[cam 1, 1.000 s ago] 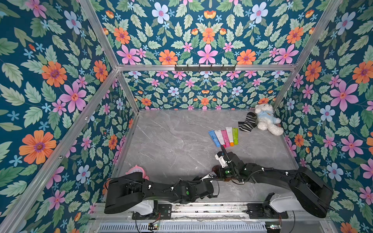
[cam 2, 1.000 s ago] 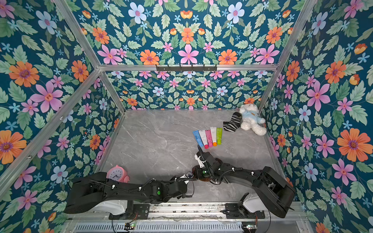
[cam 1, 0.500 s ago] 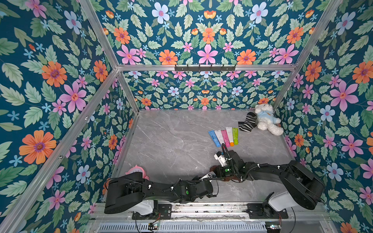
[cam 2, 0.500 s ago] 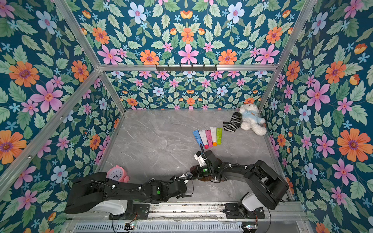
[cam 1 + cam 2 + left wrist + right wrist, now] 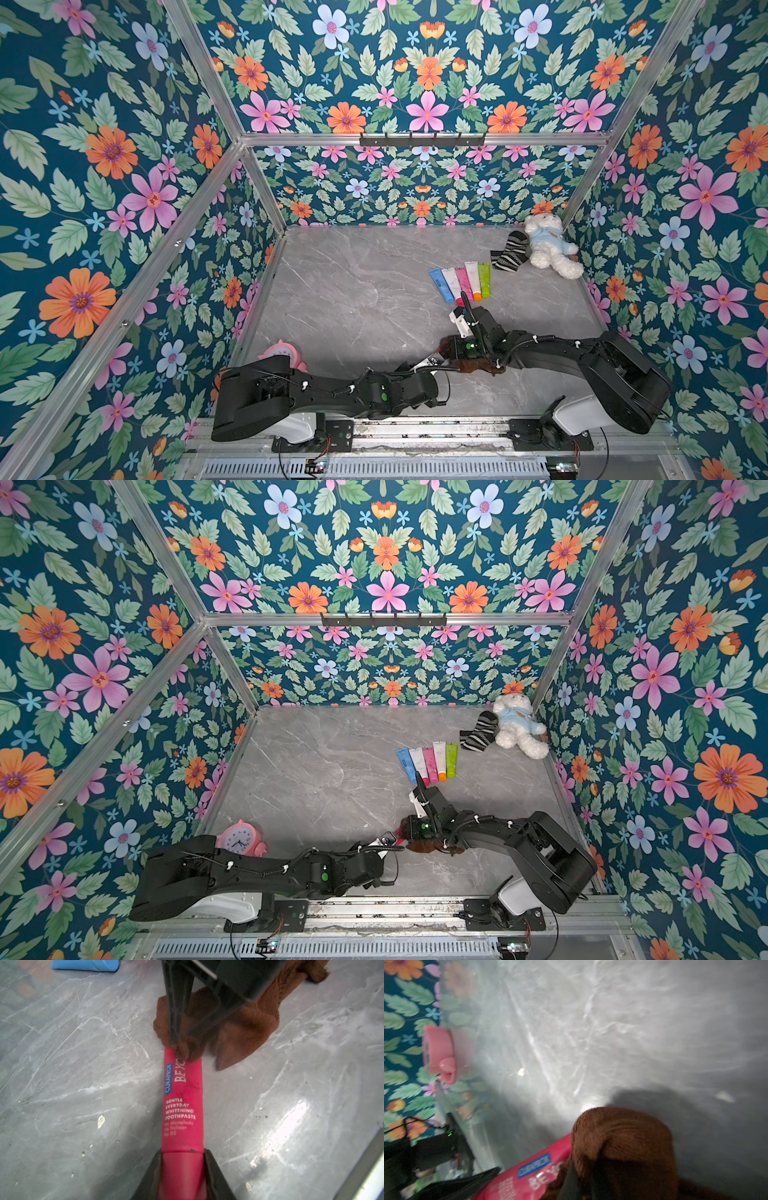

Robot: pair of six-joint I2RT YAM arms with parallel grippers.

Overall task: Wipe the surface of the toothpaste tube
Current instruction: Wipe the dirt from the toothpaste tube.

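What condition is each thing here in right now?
Red toothpaste tube: gripped at one end by the left end effector.
Brown cloth: pinched in the right end effector, pressed on the tube.
Five spare tubes: lying side by side, untouched.
Pink clock: standing.
Plush bear: lying by the striped sock.

R tool [image 5: 416,835] over brown cloth [image 5: 428,846], L tool [image 5: 390,840] beside; tube row [image 5: 429,762] beyond.

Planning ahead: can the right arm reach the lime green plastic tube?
Probably yes: the lime green plastic tube lies nearby, bare grey marble table between, but the right tool grips a brown cloth.
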